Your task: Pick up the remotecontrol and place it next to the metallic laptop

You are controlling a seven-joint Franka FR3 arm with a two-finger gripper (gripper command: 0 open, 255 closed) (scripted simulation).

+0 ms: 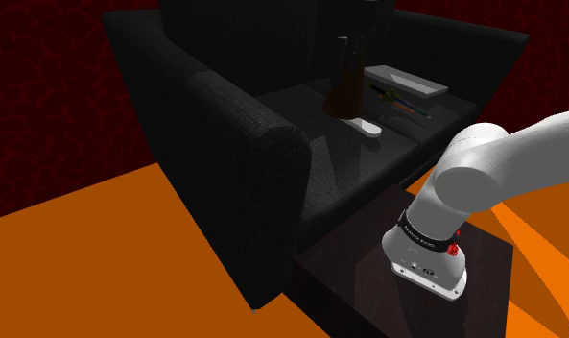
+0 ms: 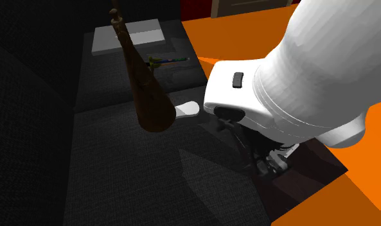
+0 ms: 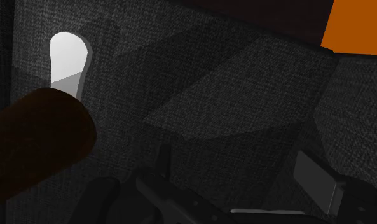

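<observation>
Though shoulder view shows grey laptop (image 1: 407,83), wrist view frames white remote (image 3: 68,60), end effector (image 3: 238,198) state unclear

A black fabric sofa (image 1: 244,163) is carrying on its seat, right of the shoulder view's centre, a small white oblong remote control (image 1: 366,127), a dark brown club-shaped thing (image 1: 347,91) resting just beside it, and, further upper right, a flat grey laptop (image 1: 407,82) beside a thin green stick (image 1: 399,100).

The remote control (image 1: 364,126) is a small white oblong with rounded ends, lying flat on the dark sofa seat (image 1: 354,168). The laptop (image 1: 407,82), a grey slab, lies flat farther along that seat, apart from it.
</observation>
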